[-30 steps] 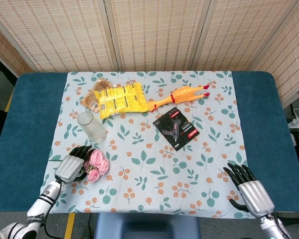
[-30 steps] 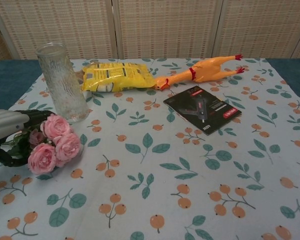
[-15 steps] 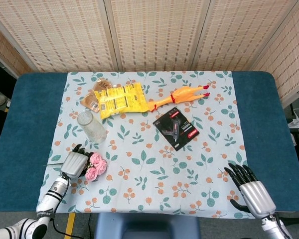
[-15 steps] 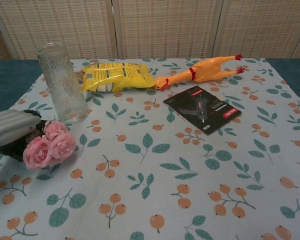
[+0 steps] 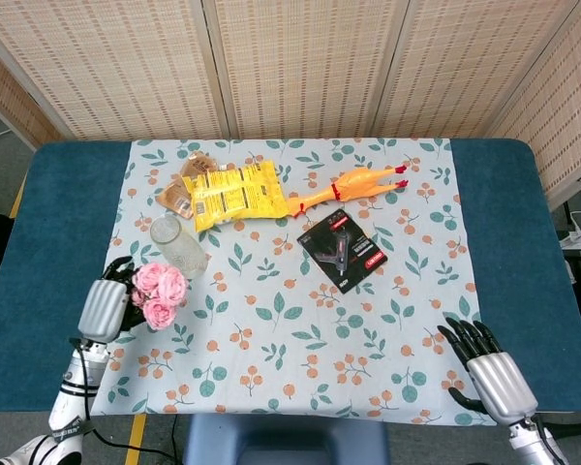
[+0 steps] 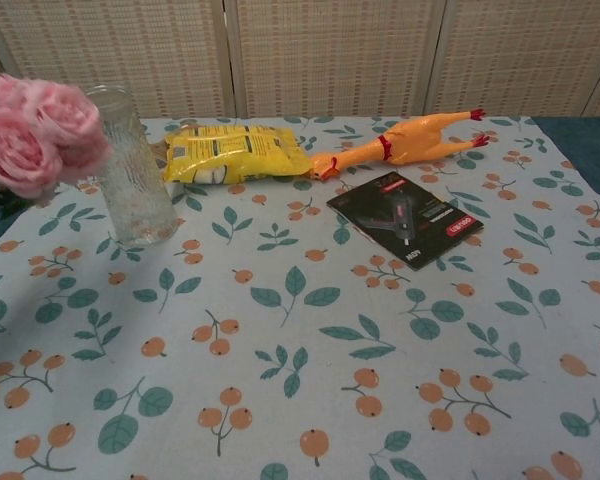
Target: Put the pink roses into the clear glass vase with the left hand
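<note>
Left hand [image 5: 104, 308] grips roses [image 5: 157, 294], now lifted off the table since a second ago; vase [image 5: 178, 247] just beyond, insertion next. Right hand [image 5: 491, 373] idle, fingers spread, empty.

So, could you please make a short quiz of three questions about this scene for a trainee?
1. True or false: the pink roses already stand inside the clear glass vase.
2. Which hand holds the roses: (a) the left hand or (b) the right hand?
3. Fill in: in the head view, the black package lies just below the yellow rubber ______.

Key: 1 false, they are held beside the vase; 2 (a); 3 chicken.
</note>
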`<state>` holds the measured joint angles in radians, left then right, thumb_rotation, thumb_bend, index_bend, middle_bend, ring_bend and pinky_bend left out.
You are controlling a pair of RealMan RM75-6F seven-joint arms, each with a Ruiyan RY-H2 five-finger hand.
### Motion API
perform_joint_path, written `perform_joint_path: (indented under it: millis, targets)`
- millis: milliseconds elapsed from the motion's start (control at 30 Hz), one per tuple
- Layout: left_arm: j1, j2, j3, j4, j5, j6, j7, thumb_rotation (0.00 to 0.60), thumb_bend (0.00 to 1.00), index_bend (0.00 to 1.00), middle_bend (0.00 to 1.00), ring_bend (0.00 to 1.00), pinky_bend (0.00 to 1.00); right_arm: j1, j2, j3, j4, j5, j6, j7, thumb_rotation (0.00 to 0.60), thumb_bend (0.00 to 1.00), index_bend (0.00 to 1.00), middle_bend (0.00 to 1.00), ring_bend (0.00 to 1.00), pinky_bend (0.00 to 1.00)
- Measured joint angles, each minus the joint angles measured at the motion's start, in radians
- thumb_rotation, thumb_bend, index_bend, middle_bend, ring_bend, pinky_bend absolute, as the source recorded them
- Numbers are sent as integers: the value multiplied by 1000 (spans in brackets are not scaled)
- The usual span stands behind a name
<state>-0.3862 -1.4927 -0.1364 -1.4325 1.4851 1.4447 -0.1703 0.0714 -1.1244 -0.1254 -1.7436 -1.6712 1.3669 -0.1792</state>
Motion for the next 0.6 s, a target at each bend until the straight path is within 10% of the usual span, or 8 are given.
perform_joint_path:
  millis: [300,600]
  targets:
    - [-9,107,-250,-201,-98,54,-637,600,751,753,805,511,203,8,-9,1,-2,9,-27,-11,600,145,0,0,0,0]
    - [-207,118,-478,-187,-289,-101,-714,600,743,755,803,511,202,16,-11,1,-2,21,-49,-18,600,145,0,0,0,0]
